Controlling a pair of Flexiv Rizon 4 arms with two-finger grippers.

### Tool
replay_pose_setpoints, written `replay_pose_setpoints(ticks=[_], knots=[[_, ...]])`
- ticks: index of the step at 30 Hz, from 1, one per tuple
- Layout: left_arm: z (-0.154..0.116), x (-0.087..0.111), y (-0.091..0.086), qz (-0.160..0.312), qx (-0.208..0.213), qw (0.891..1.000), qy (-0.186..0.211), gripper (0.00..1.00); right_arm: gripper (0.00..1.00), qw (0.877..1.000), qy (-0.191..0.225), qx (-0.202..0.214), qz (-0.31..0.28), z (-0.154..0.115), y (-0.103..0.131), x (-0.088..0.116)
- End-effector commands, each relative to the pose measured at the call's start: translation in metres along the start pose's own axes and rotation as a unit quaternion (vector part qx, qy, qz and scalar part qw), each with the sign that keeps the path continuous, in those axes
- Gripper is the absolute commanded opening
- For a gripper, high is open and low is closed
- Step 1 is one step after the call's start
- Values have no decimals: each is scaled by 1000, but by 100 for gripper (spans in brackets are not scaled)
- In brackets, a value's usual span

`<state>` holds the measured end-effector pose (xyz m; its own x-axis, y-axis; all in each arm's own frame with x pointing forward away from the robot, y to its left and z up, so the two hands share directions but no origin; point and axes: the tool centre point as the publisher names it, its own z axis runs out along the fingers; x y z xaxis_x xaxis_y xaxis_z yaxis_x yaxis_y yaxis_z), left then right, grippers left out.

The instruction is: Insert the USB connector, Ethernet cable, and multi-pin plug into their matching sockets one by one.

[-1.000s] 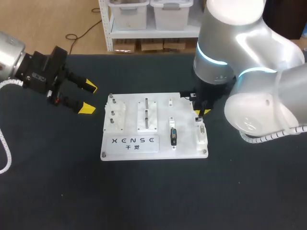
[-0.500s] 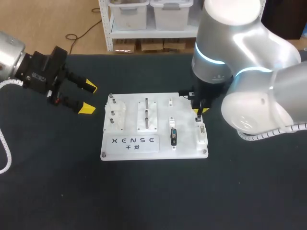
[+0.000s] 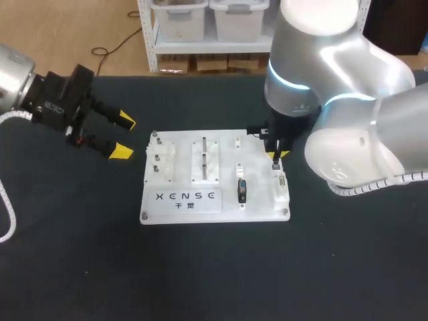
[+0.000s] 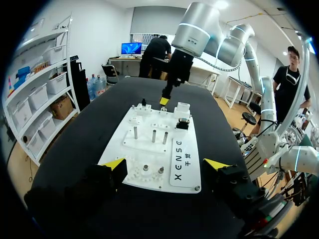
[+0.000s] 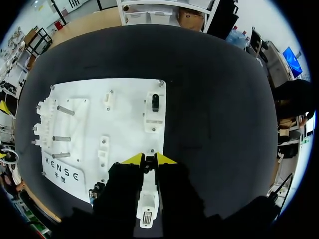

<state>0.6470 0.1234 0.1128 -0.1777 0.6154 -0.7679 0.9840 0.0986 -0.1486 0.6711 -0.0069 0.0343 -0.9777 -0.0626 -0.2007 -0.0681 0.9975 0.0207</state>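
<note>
Right fingers (image 5: 133, 159) nearly closed, pinching far end of plug (image 5: 146, 199). Plug sits at board (image 3: 257, 200) right edge, long axis along that edge, straight under the fingers. Left gripper (image 3: 124, 137) wide open, empty, well left; right arm nearer.

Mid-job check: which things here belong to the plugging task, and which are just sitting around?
Job: black connector in the right tool; black connector mid-board; white socket board.
Idle: metal pegs on the board; left tool, open, beside the board.
</note>
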Motion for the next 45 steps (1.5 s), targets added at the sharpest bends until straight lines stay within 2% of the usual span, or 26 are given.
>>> replay_pose_setpoints(ticks=[1, 21, 34, 39, 40, 41, 42, 43, 45], knots=[[0, 1, 1, 1, 1, 1000, -1, 100, 0, 1000, -1, 2, 5, 6, 0, 5], [0, 1, 1, 1, 1, 1000, -1, 100, 0, 1000, 3, 7, 12, 9, -5, 12], [0, 1, 1, 1, 1, 1000, -1, 100, 0, 1000, 14, 18, 13, 26, -2, 13], [0, 1, 1, 1, 1, 1000, -1, 100, 0, 1000, 6, 23, 10, 21, -3, 9], [0, 1, 1, 1, 1, 1000, -1, 100, 11, 1000, -1, 21, 9, 17, -2, 7], [0, 1, 1, 1, 1, 1000, -1, 100, 34, 1000, -3, 22, 8, 14, -2, 5], [0, 1, 1, 1, 1, 1000, -1, 100, 78, 1000, -11, 22, 7, 10, -1, 3], [0, 1, 1, 1, 1, 1000, -1, 100, 100, 1000, -16, 22, 8, 5, 0, 1], [0, 1, 1, 1, 1, 1000, -1, 100, 100, 1000, -24, 17, 7, -5, 4, -3]])
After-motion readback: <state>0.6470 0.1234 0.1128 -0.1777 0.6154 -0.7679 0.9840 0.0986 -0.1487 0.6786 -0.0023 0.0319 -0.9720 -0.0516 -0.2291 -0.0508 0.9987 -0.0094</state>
